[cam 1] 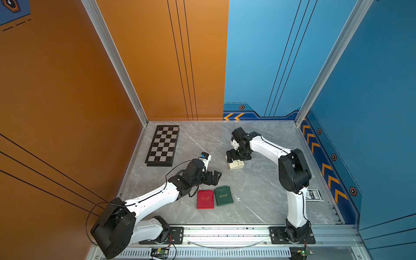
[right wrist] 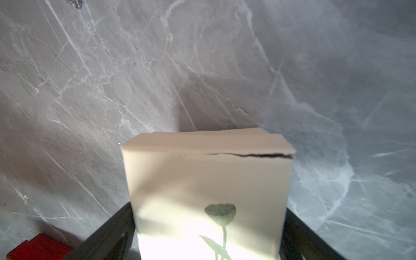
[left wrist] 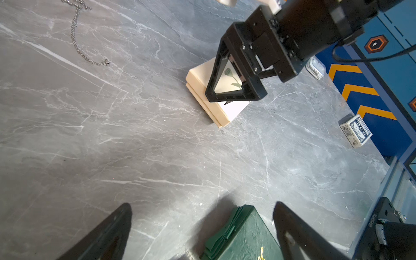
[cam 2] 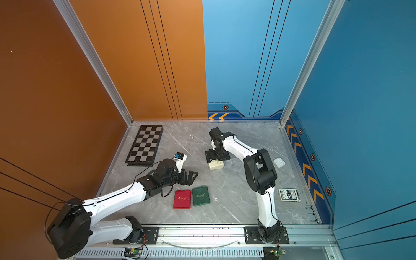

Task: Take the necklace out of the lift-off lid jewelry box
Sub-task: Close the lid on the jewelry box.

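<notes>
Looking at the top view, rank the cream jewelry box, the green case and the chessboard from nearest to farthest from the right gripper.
Measured from the right gripper in a top view:
1. cream jewelry box: directly under it, between its fingers.
2. green case: nearer the arm bases, mid-table.
3. chessboard: far-left corner, by the orange wall.

On the table (cam 1: pixel 258 191) lies one necklace (left wrist: pixel 72 29), a single thin chain. There is one cream jewelry box (cam 1: pixel 236 166), with one lid sitting on it. Two flat cases lie side by side: one red case (cam 1: pixel 205 199) and one green case (cam 1: pixel 223 196). There is one chessboard (cam 1: pixel 163 145), one deck of playing cards (cam 2: pixel 289 195) and one small white earbud case (cam 2: pixel 279 162). Two robot arms reach in, with one gripper each: the left gripper (cam 1: pixel 216 177) and the right gripper (cam 1: pixel 236 158).
</notes>
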Robot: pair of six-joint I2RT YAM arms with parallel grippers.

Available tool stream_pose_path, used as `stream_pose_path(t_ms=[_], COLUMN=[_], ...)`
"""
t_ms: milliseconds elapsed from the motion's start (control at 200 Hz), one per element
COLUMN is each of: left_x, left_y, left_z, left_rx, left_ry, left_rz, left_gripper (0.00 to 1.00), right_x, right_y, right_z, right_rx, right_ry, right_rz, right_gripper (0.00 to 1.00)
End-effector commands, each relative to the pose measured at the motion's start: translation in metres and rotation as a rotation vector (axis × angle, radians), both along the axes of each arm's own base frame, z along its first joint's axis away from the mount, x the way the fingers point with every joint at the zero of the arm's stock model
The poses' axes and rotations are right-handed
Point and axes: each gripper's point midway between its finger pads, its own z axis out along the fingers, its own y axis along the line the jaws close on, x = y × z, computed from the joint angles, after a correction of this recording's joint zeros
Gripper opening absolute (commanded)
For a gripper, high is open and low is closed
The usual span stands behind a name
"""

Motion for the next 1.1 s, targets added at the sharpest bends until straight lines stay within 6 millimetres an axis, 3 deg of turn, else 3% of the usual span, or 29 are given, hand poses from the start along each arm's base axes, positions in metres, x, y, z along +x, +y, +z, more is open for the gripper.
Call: stream_pose_path(t_ms=[0,616,921,1096], left_x=[0.0,0.001,0.0,-0.001], left_y=[-0.003,-0.007,-0.005,0.005], left_z=[-0.001,-0.001,0.001,0.005], left_rx=[-0.012,-0.014,-0.013,-0.003], left_ry=[0.01,0.015,0.006,-0.012], left_rz=[-0.006,-0.018,-0.017,0.01], left_gripper=[0.99,0.99,0.99,0.99], right_x=[-0.004,-0.001,0.0,-0.004], right_y=[0.004,-0.002,-0.011,-0.004], right_z=[0.01,0.018,0.036,0.042], right_rx=[0.033,0.039,-0.098,-0.189], right_ry=[-0.015,-0.031,-0.156,-0.233], right_rz=[0.019,-0.009,-0.034,-0.027], right_gripper=[0.95,0.87,0.96,0.99])
